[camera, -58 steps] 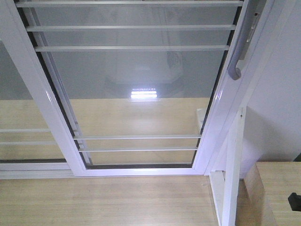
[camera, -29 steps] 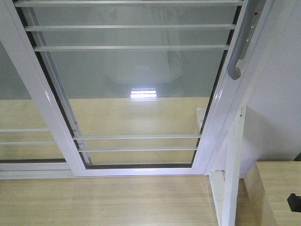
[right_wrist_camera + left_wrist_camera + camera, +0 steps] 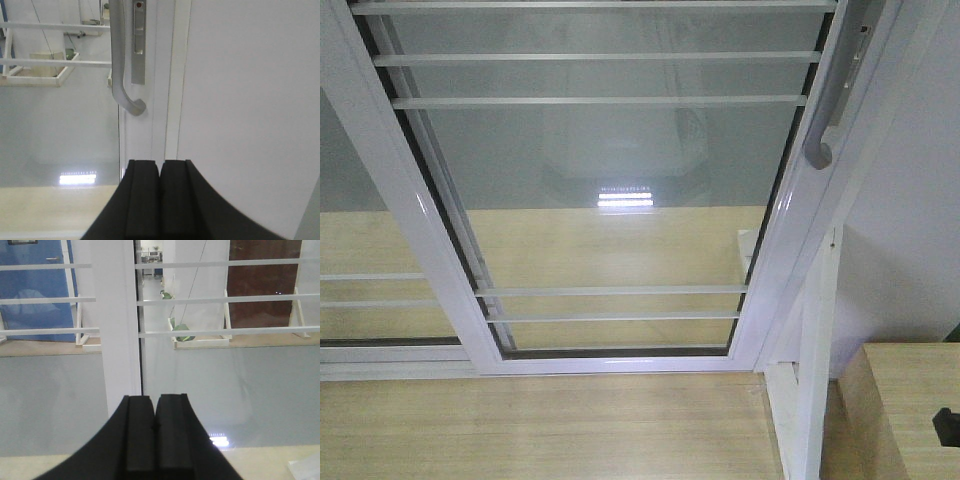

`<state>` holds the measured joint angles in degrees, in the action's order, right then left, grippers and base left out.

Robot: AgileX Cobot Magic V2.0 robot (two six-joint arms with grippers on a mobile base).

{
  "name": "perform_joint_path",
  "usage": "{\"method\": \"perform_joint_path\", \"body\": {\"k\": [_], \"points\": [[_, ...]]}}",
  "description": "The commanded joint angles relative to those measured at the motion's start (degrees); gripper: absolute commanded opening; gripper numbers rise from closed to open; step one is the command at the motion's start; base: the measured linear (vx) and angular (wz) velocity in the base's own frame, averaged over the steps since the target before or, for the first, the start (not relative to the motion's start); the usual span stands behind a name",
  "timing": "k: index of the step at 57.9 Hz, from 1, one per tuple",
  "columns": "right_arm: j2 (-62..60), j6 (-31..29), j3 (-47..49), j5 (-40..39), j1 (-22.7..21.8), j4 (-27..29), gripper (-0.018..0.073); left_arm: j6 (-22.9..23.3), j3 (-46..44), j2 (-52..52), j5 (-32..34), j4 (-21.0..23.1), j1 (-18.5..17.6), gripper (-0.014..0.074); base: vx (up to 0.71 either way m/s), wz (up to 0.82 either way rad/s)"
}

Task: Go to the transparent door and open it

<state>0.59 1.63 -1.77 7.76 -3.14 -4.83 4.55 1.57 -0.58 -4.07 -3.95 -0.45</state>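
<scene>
Straight ahead of the base, the transparent door (image 3: 610, 200) is sitting closed, its curved handle (image 3: 832, 105) high on its right edge. The right pincer (image 3: 160, 167) is aiming just below that handle, jaws pressed together and empty, probably lining up to hook it. The left pincer (image 3: 155, 402) is likewise gripping nothing.

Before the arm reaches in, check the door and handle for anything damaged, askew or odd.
Nothing stands out. The door has uncracked glass, showing only a light's glare; its bars run straight. The handle looks intact. The left gripper and right gripper are shut and empty.
</scene>
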Motion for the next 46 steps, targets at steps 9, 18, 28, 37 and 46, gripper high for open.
{"method": "perform_joint_path", "body": {"k": [9,18,28,37,46], "points": [[1.1,-1.2,-0.7,-14.6,-0.1,-2.2,-0.0008,0.6,1.7,1.1,18.7,1.2,-0.1,-0.0006,0.0,0.0],[1.1,1.9,-0.6,-30.0,-0.1,-1.1,-0.0008,1.0,-1.3,1.1,24.2,2.0,-0.1,-0.0004,0.0,0.0],[1.1,4.6,8.5,-27.3,-0.1,-1.6,-0.0008,2.1,-11.4,2.1,17.1,2.0,-0.1,-0.0003,0.0,0.0],[6.5,3.7,25.5,-5.1,-0.1,-2.2,-0.0008,1.9,-23.1,9.8,13.1,1.9,-0.1,-0.0003,0.0,0.0],[16.9,2.0,32.6,3.0,-0.1,-3.3,-0.0008,1.9,-29.5,20.8,9.2,2.0,-0.1,-0.0003,0.0,0.0]]}}
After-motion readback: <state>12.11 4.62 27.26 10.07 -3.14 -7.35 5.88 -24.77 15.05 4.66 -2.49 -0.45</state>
